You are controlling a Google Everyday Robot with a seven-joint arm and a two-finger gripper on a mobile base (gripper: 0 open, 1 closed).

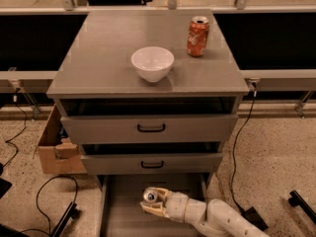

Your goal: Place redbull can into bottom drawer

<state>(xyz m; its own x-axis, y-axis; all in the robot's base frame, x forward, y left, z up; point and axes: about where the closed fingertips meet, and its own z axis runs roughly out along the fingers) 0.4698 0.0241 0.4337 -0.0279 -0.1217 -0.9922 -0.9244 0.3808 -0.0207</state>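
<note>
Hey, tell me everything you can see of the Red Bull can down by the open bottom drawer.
The redbull can shows mainly its round silver top, turned up toward the camera; its body is mostly hidden. It looks metallic. The cream-coloured gripper is shut on it, holding it over the open bottom drawer, just in front of the cabinet. Whether the can touches the drawer floor cannot be told.

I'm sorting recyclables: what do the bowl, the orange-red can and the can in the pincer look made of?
The bowl: glossy white, likely ceramic or plastic. The orange-red can: printed metal, silver rim. The redbull can, held by the pincer over the bottom drawer: probably metal, shiny silver top.
</note>
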